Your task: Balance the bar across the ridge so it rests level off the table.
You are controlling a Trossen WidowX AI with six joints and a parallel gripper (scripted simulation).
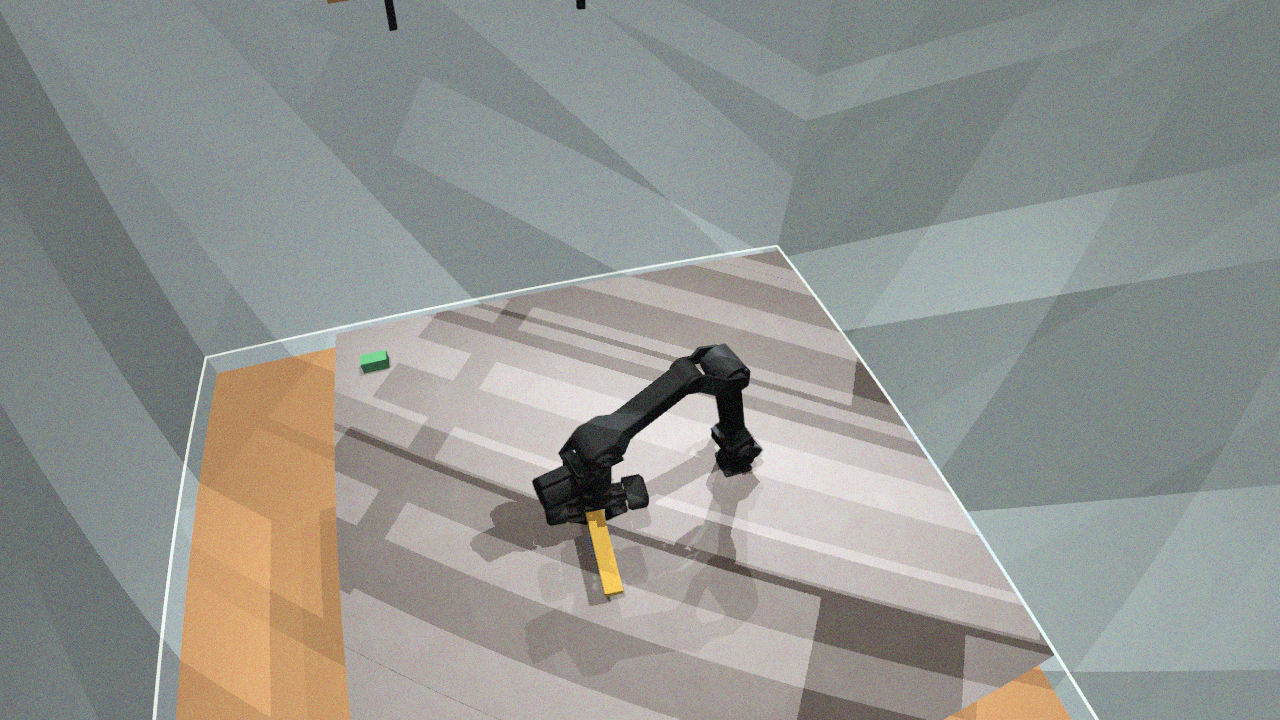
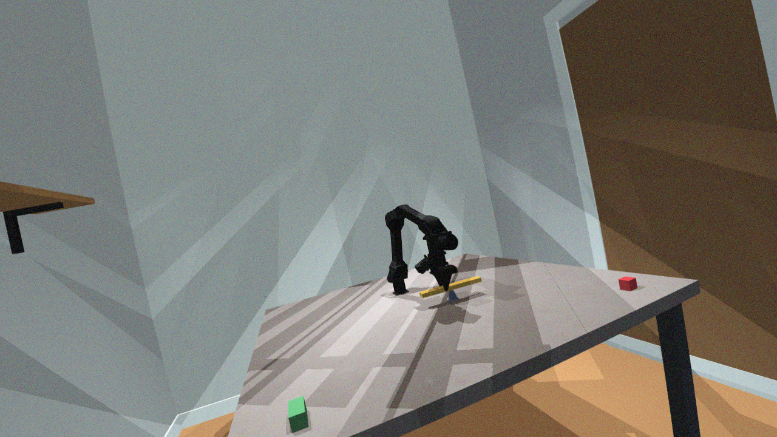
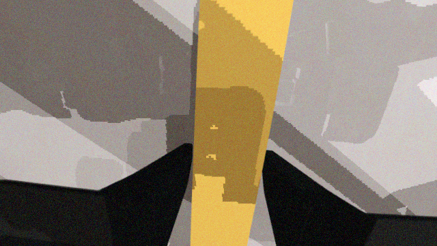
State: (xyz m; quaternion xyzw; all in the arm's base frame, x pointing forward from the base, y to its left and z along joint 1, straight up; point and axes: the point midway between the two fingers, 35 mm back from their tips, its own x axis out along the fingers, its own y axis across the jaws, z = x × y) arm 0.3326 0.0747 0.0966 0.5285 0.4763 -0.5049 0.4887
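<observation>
Find the yellow bar (image 1: 605, 555) (image 2: 464, 282) (image 3: 239, 68) low and just right of centre in the exterior view, running from beneath the arm toward the bottom in the top view. Note, near its middle, the blue ridge (image 2: 451, 297), with both ends of the bar seemingly off the surface (image 1: 501, 385) (image 2: 488, 348) (image 3: 362, 89). Can't swear to level through such a tilted view; judge by the shadow under the bar instead.

See black fingers (image 1: 594, 506) (image 2: 442, 280) parted slightly wider than the bar, one on either side at the bottom of the wrist view, gripping nothing. Take this as the release, nearly finished.

Widen slowly and evenly, keeping the wrist still, so as not to nudge one side. Wait for any rocking to settle, then lift straight up; avoid brushing or dragging the bar off the ridge. Leave alone the green block (image 1: 374, 361) (image 2: 297, 416), lower left, and red cube (image 2: 627, 283), far right, in the exterior view.

Can't find any brand, label or writing to read.
</observation>
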